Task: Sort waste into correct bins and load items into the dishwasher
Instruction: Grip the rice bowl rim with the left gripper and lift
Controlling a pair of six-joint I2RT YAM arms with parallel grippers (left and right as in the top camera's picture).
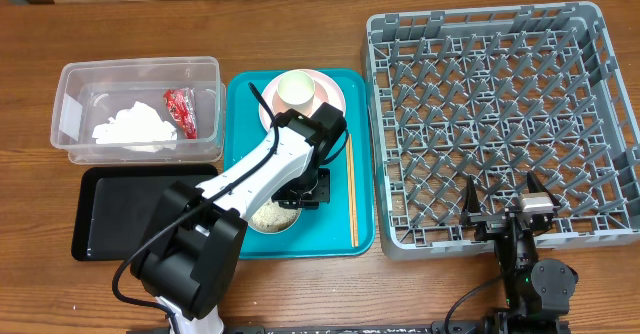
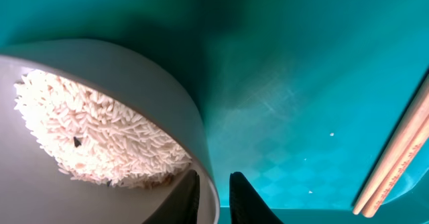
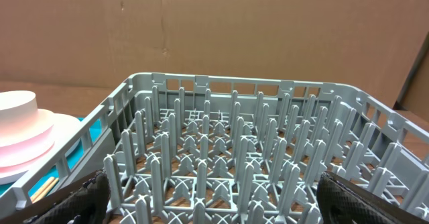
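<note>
We see the clear tub (image 1: 70, 84) holding the white tissue (image 1: 130, 126) and red wrapper (image 1: 181, 111). On the teal tray (image 1: 330, 236) sit the pink plate (image 1: 335, 99) with the cream cup (image 1: 297, 89), the chopsticks (image 1: 351, 189), and a pale bowl (image 2: 161, 83) of rice (image 2: 100, 137). The left gripper (image 2: 213, 187) has its jaws astride that bowl's rim, not yet closed on it. The right gripper (image 1: 503, 206) is spread wide and holds nothing, at the dish rack's (image 1: 372, 124) near edge.

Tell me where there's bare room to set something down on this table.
The black tray, between the clear tub and the table's near edge, is bare, and the dish rack holds nothing. The teal tray is crowded: plate, cup, rice bowl, chopsticks, with the left arm over it.
</note>
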